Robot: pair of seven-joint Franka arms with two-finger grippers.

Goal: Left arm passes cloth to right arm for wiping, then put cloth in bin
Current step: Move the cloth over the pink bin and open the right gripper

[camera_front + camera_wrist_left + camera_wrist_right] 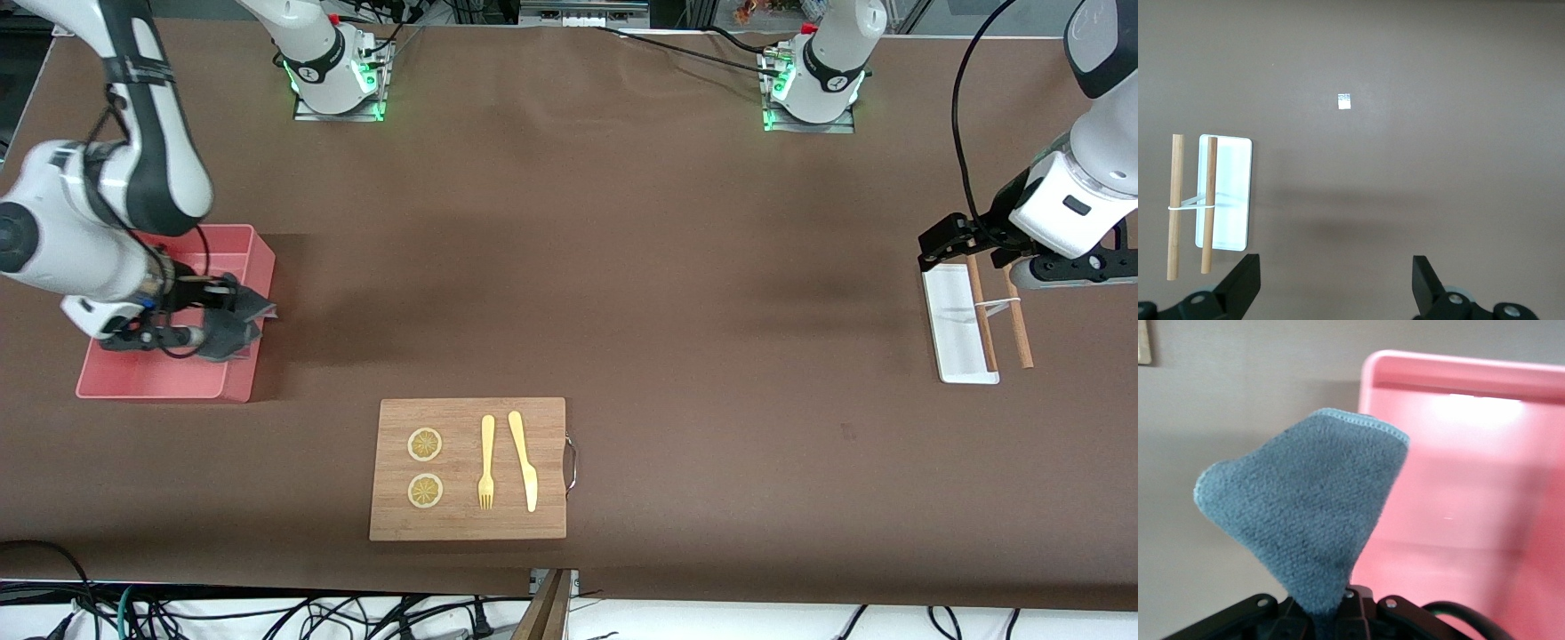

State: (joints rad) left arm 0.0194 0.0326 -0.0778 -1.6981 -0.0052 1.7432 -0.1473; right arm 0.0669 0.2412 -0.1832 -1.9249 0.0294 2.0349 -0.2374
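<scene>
**Right gripper holds cloth over bin edge; left arm waits by white tray**

The right gripper (209,307) is clamped on the cloth (233,322), fingers closed on its narrow end. The cloth is a soft, fuzzy dark grey rag with a stitched hem, roughly triangular; in the right wrist view the cloth (1305,527) fans out from the jaws, long axis running straight away from the gripper, wide edge outermost. It hangs over the bin's (151,378) wall at the side toward the table's middle, partly over the bin, partly over the brown table (622,267).

The bin is a pink rectangular plastic tub with low smooth walls and rounded corners, at the right arm's end of the table; its pink inside (1458,500) shows beside the cloth.

The left gripper (996,253) waits over the left arm's end of the table, fingers (1241,283) spread wide, holding nothing. Under it lies a narrow white tray (953,320) with two wooden sticks (1013,316) bound by a white band.

A wooden cutting board (468,468) nearer the front camera carries two lemon slices (425,467), a yellow fork (486,462) and knife (524,460).
</scene>
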